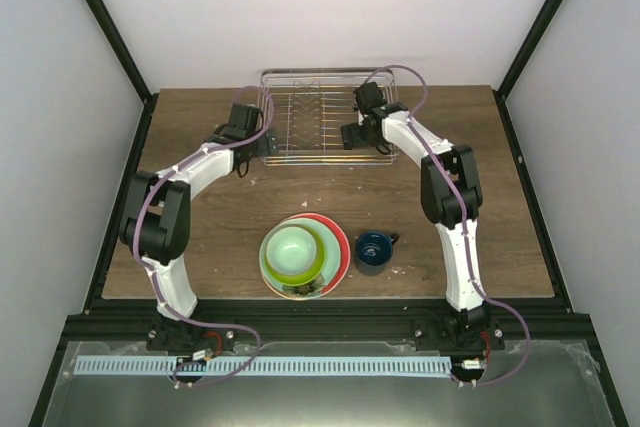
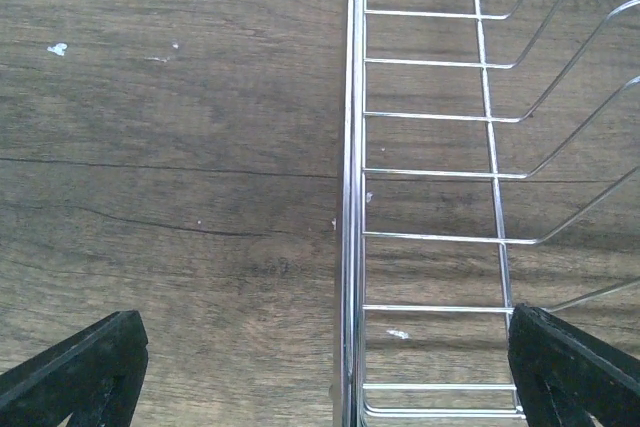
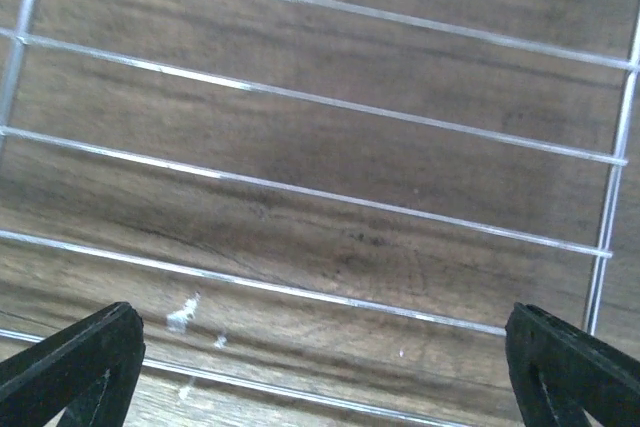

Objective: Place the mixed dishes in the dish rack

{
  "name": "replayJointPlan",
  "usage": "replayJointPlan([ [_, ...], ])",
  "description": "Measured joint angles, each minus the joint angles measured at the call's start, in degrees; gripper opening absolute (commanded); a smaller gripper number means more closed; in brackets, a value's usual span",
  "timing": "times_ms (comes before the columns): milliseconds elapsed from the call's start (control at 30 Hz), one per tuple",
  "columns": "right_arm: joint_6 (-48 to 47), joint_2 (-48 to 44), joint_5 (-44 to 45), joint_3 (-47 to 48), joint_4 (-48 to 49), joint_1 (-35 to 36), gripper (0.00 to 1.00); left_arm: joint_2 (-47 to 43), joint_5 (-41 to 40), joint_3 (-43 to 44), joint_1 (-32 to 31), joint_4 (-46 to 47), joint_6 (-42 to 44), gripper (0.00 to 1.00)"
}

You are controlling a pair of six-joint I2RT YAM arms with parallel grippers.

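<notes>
Note left gripper (image 2: 322,315) spread wide astride dish rack (image 2: 350,97) rim, right gripper (image 3: 320,308) wide over its wires, presumably to reposition it. Locate mixed dishes (image 1: 295,252) stacked near table (image 1: 220,217) front edge, unloaded.

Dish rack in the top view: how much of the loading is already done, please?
Nothing is loaded yet: the silver metal-wire dish rack holds no dishes. The left tool straddles its left rim and the right tool hangs over its wires, both open and empty. Still to load: the pale mint-green bowl stacked on the lime-green plate and red plate, and the small dark-blue mug beside them.
</notes>
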Motion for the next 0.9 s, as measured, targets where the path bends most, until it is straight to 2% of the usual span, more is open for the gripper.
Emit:
replayJointPlan([
  [900,0.5,-6.8,1.3,-13.4,3.2,-0.3,1.00,-5.6,0.4,-9.9,-1.0,7.5,-1.8,1.00],
])
